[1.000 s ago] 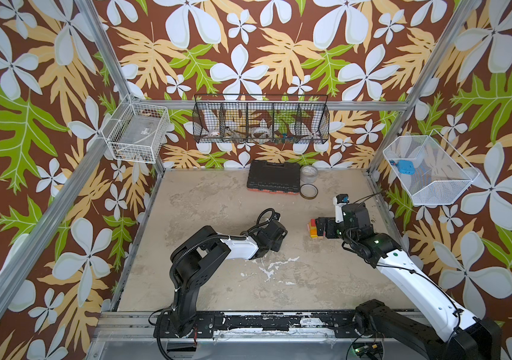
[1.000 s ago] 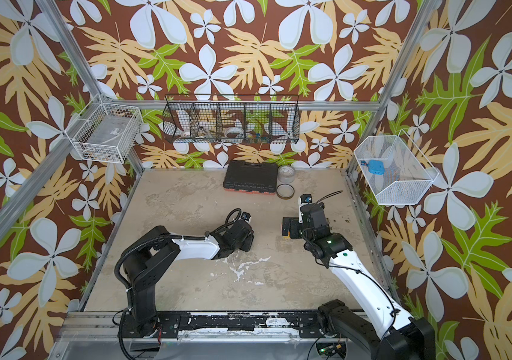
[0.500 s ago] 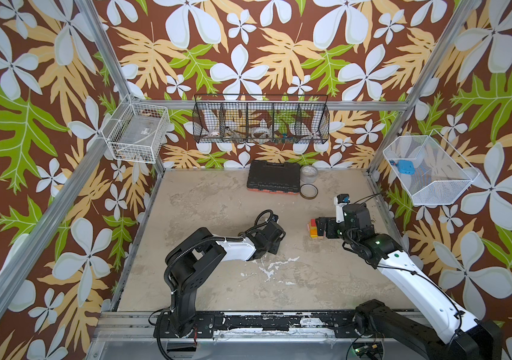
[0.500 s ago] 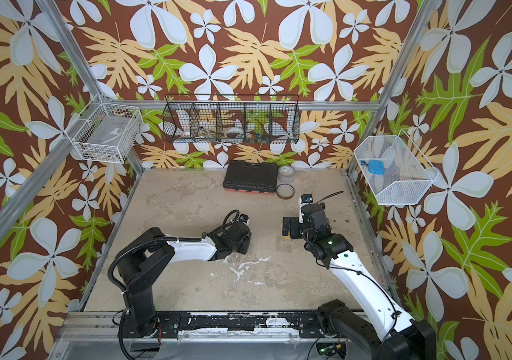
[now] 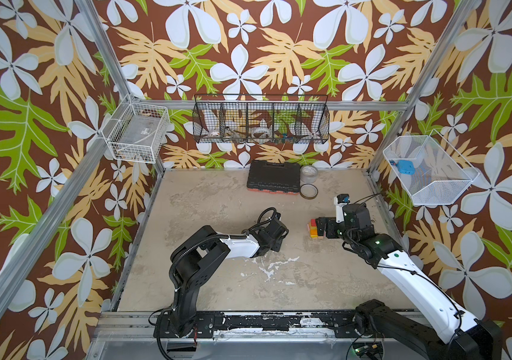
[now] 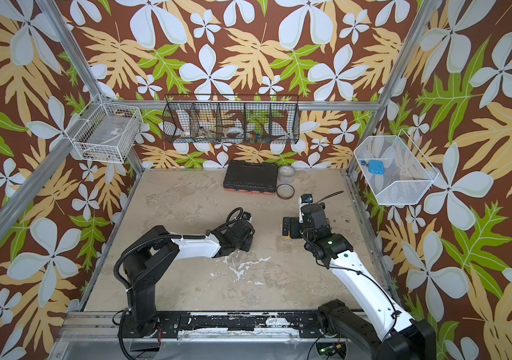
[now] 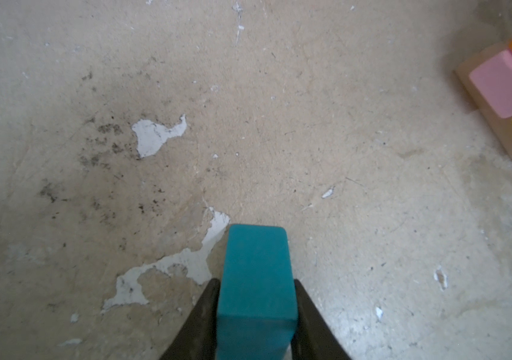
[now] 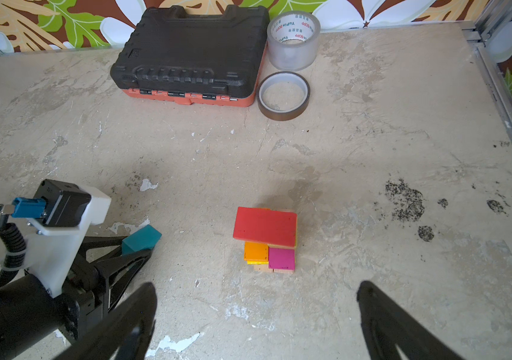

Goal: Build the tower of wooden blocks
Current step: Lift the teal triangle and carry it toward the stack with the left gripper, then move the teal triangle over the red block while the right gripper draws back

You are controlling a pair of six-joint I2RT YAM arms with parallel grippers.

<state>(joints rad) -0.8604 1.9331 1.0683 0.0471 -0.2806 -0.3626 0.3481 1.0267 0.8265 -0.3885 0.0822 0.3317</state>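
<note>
Tower [image 8: 265,240]: it stands on the right half of the desk [image 5: 217,202], about midway between the front and back edges and nearer the right edge. A red brick [image 8: 264,227] lies flat on top. Under it you can see an orange block [image 8: 256,252] and a magenta block [image 8: 282,258] side by side, with a yellow sliver beneath the orange and plain wood lowest. The left wrist view shows another side of it: a pink block [image 7: 505,84] between orange and yellow, all on a plain plank [image 7: 508,140].

Wedge [image 7: 256,271]: teal, apart from the tower, near the middle of the desk to the tower's left. Your left tool [image 8: 137,245] pinches it, one finger pressed to each side, and the wedge's far end pokes out past the fingertips. You cannot tell whether it rests on the desk or is lifted.

Right tool [image 8: 256,293]: jaws spread wide and holding nothing. In its wrist view the tower sits in the gap ahead of the fingers, touching neither. In both top views the tool covers much of the tower.

Back edge: a black case [image 8: 189,53] with an orange base, a clear tape roll [image 8: 293,40] just beside its right end, and a brown tape ring [image 8: 283,95] in front of that roll.
</note>
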